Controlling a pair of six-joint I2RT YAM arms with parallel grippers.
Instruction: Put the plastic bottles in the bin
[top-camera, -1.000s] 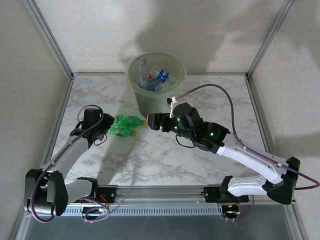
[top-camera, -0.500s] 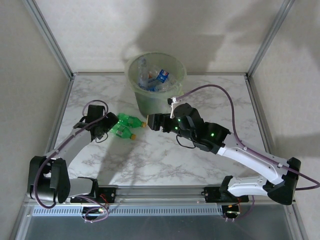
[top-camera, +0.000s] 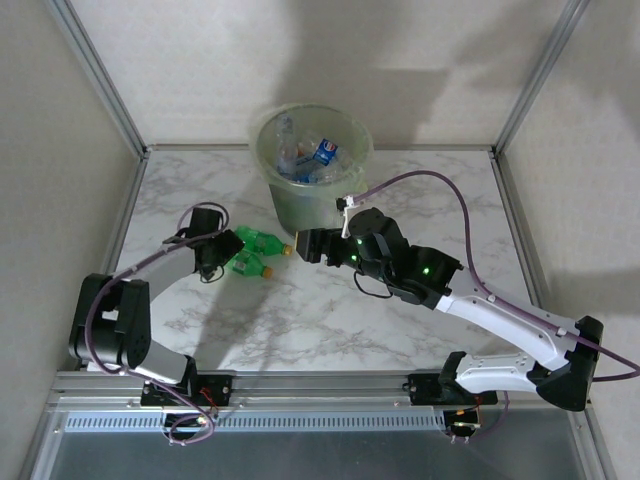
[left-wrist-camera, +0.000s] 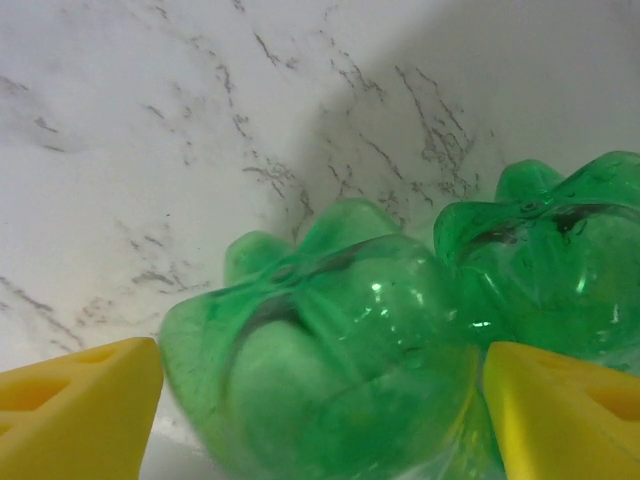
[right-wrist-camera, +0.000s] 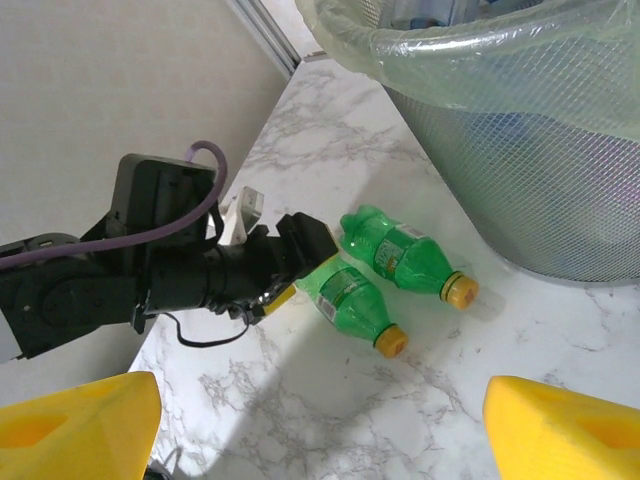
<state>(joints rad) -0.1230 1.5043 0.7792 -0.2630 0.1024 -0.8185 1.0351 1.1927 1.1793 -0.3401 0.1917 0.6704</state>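
Two green plastic bottles with yellow caps lie side by side on the marble table, caps pointing right. My left gripper (top-camera: 227, 258) is open, its yellow fingers (left-wrist-camera: 80, 405) on either side of the base of the nearer bottle (left-wrist-camera: 320, 370) (top-camera: 243, 262) (right-wrist-camera: 350, 295). The other bottle (top-camera: 262, 240) (left-wrist-camera: 560, 270) (right-wrist-camera: 405, 255) rests against it on the bin's side. My right gripper (top-camera: 303, 244) (right-wrist-camera: 320, 440) hangs open just right of the caps, with nothing between its fingers. The pale-green bin (top-camera: 300, 205) (right-wrist-camera: 520, 150) stands behind, holding several clear blue-labelled bottles (top-camera: 320, 152).
The left arm's wrist and purple cable (right-wrist-camera: 190, 200) lie low over the table to the left of the bottles. Metal frame posts (top-camera: 100, 80) and plain walls close in the table. Bare marble (top-camera: 330, 320) lies in front of the bottles.
My left gripper has come down onto the base of the nearer green bottle. The right gripper has hardly moved.
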